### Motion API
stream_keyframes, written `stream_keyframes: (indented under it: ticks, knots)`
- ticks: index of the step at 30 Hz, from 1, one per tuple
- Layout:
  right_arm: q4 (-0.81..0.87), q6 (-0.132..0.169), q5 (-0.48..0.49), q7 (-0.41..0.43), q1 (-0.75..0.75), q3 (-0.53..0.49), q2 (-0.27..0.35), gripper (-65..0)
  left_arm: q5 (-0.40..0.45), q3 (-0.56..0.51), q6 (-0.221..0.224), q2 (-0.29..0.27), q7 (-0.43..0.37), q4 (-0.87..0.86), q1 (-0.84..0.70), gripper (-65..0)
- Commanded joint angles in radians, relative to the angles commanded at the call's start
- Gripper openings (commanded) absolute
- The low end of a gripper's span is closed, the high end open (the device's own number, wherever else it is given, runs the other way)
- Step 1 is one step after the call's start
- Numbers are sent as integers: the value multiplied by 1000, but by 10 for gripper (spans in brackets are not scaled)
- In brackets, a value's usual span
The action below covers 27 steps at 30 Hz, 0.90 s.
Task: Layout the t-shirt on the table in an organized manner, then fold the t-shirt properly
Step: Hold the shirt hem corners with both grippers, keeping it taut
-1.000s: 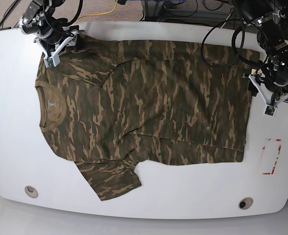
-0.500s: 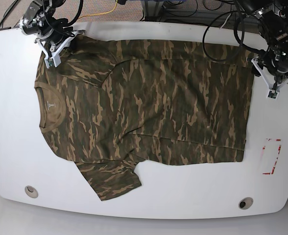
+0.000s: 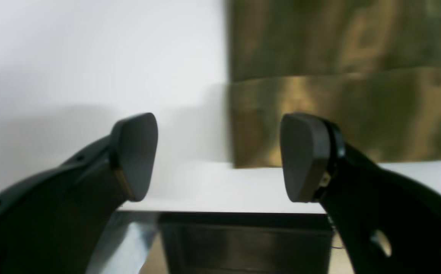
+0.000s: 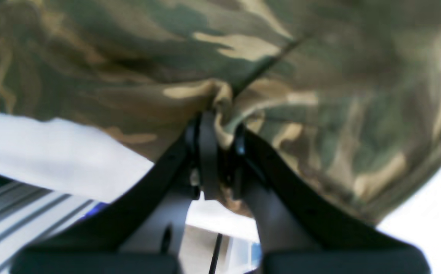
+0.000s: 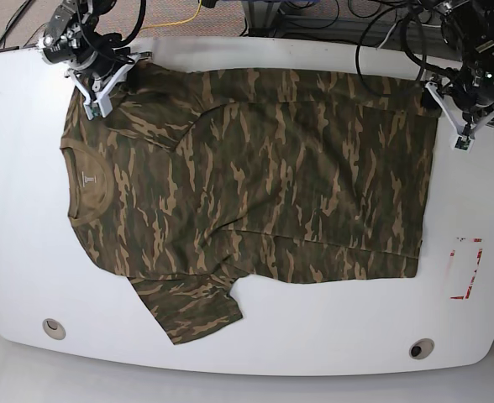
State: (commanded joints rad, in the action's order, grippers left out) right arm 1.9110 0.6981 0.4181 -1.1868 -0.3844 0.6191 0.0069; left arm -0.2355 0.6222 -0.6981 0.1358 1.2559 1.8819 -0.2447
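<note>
The right gripper (image 4: 217, 152) is clamped on a bunched fold of the t-shirt (image 5: 255, 185), which spreads away from it across the white counter (image 5: 331, 336). The left gripper (image 3: 220, 156) hangs with jaws apart above the counter edge, the shirt's hem corner just beyond its tips, untouched.

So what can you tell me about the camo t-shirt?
The t-shirt is soft cloth in dark green, brown and tan blotches, with a tan collar facing the base view's left. It lies spread mostly flat on the white table, one short sleeve sticking out at the near edge. The right gripper pinches a bunched fold of the far sleeve; the open left gripper sits beside the hem corner.
</note>
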Motion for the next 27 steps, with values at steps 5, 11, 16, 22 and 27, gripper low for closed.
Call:
stream_keyframes:
  ticks: [5,11,16,22,27]
  knots:
    - [0,0,0,0,0,0,0,-623,-11,0,0,-6,0,-3,0,-172]
    - [0,0,0,0,0,0,0,-623,-9,0,0,-3,-5,-3,-5,-172]
    - [0,0,0,0,0,0,0,-623,-8,0,0,-2,-6,-14,-5,-172]
    - [0,0,0,0,0,0,0,-623,-8,0,0,-2,-6,-77,-5,-174]
    - [0,0,0,0,-2,0,0,-623,-8,0,0,-3,-6,-81,-5,-174]
